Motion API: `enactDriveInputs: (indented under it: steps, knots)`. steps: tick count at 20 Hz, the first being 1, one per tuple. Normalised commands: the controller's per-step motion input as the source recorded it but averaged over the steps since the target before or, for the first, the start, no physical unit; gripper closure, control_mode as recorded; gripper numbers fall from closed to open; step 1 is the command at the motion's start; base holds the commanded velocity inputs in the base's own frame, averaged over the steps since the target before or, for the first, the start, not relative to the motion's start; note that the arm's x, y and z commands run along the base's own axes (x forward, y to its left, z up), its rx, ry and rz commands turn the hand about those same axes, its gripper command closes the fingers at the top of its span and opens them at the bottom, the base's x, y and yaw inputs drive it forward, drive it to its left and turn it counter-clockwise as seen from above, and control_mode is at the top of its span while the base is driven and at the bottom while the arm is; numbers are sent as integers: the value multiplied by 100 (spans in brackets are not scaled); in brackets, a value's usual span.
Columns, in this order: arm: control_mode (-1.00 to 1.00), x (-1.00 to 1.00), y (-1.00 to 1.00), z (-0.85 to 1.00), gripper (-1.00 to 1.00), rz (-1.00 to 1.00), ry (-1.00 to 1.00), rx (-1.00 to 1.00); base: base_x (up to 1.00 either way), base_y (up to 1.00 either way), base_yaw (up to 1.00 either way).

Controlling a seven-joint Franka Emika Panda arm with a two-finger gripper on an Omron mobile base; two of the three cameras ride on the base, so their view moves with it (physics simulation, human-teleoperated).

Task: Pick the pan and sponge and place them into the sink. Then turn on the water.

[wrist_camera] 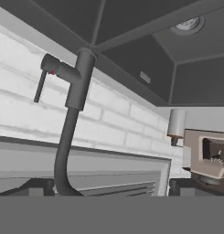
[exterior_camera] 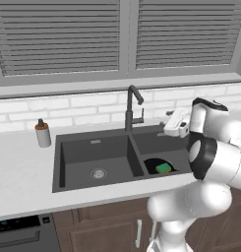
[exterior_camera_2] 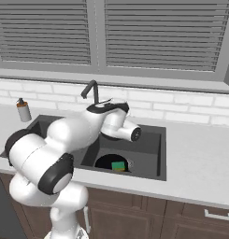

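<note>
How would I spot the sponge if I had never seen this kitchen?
Find the dark double sink under the shuttered window, then look into its right-hand basin, where a round black pan lies. The sponge sits on that pan: a small green block with a yellow-orange edge, the only bright thing in the basin.

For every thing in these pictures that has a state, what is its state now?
pan: lying in the sink's right basin.
sponge: resting on the pan.
sink: left basin empty and dry.
faucet: off, no stream from the spout.
gripper: open, empty, near the faucet.
soap bottle: upright on the counter.
</note>
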Motion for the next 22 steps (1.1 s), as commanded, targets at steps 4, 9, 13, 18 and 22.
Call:
enactDriveInputs:
  steps: [4, 9, 13, 18, 22]
  knots:
    - [-100, 26, 14, 0, -100, 5, -2, 1, 0, 0, 0]
    - [-100, 20, 17, 0, -100, 1, -1, 1, 0, 0, 0]
    - [-100, 17, 16, -6, -100, 0, 0, 0, 0, 0, 0]
    - [-100, 22, 8, -13, -100, 0, 0, 1, 0, 0, 0]
    - [-100, 30, 0, -16, -100, 0, 0, 6, 0, 0, 0]
